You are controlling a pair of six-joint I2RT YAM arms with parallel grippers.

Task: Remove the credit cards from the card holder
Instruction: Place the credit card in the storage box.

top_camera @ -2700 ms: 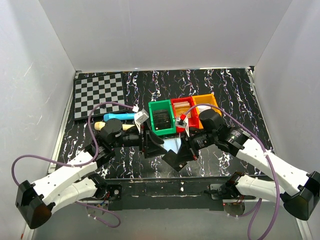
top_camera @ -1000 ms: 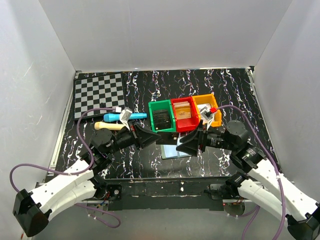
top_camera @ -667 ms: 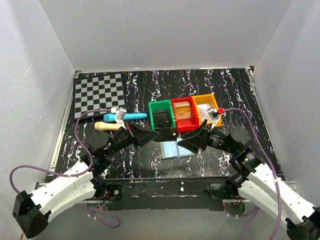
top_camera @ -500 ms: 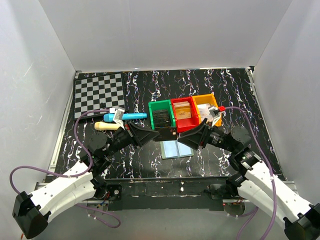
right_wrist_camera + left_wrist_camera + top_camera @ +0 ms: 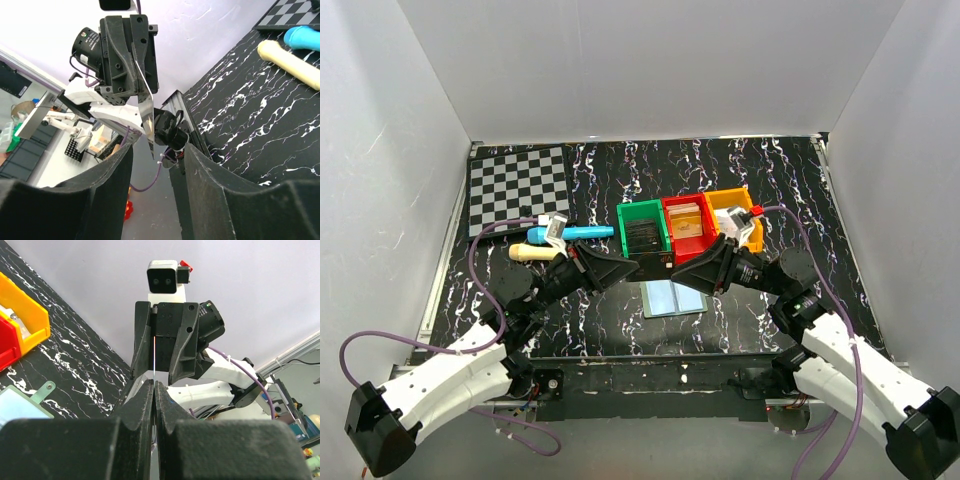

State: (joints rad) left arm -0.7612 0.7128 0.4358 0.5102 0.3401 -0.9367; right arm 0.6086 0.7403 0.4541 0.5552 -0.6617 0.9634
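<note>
The card holder (image 5: 672,298) lies open on the black marbled table, its two pale-blue panels up; its corner and green tab (image 5: 45,388) show in the left wrist view. Above it my left gripper (image 5: 638,268) (image 5: 154,385) is shut on a dark credit card (image 5: 655,264), seen edge-on as a thin line (image 5: 155,357). My right gripper (image 5: 672,272) (image 5: 156,147) faces the left one head-on. Its fingers (image 5: 105,195) stand open on either side of the card's free end (image 5: 148,120), with a gap on both sides.
A green bin (image 5: 642,235), a red bin (image 5: 688,228) and an orange bin (image 5: 735,213) stand in a row just behind the grippers. A blue tool (image 5: 585,232) and a cream handle (image 5: 530,252) lie to the left, near a checkerboard (image 5: 517,188).
My right gripper has moved left up to the card's free end and its jaws have widened. The left gripper has closed on the card and risen slightly.
</note>
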